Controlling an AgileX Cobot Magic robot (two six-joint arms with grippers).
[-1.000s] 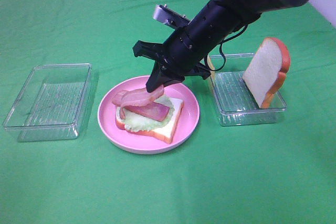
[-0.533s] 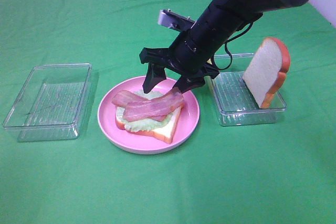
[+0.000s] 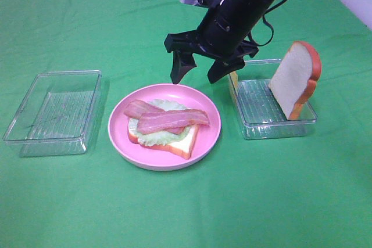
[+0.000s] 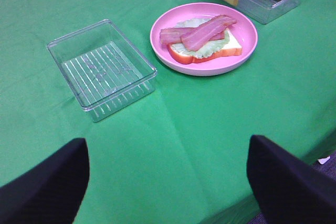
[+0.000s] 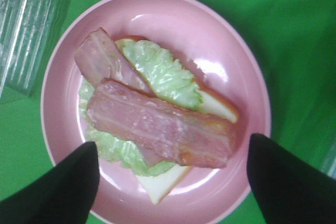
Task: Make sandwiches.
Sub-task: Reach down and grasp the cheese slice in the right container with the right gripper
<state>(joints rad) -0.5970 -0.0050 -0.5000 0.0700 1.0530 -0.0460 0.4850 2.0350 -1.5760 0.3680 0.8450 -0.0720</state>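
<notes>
So the sandwich point(image 3: 165, 127) is sitting open-faced in the middle of a round, glossy pink plate point(image 3: 210, 135), which sits about mid-bench. The bottom layer is a white bread slice point(image 5: 160, 184) with an orange-brown crust. On that is a ruffled, pale green lettuce leaf point(image 5: 163, 72), then two pink-red bacon strips point(image 5: 157, 129) laid across each other. The strips are flat and a bit streaky, and the upper one runs out toward one corner of the bread.

The right claw point(image 3: 195, 77) hangs above the plate's far rim with its black fingers spread wide. It's got nothing in it and isn't touching the food. The left claw point(image 4: 168, 182) only shows in its own wrist view. Its two blunt black finger ends are spread far apart, holding nothing, well away from the plate.

There are two clear rectangular plastic trays with ribbed floors, one on each side of the plate. The left tray point(image 3: 35, 85) has nothing in it. In the right tray point(image 3: 273, 125) a second bread slice point(image 3: 293, 79) stands on edge, leaning against the far corner. It's got the same white face and orange crust. There's also a yellow sliver point(image 3: 233, 79) at that tray's end nearest the claw, but I can't tell what it is.

The bench is covered in a matte green cloth point(image 3: 87, 201) with a few soft creases.
</notes>
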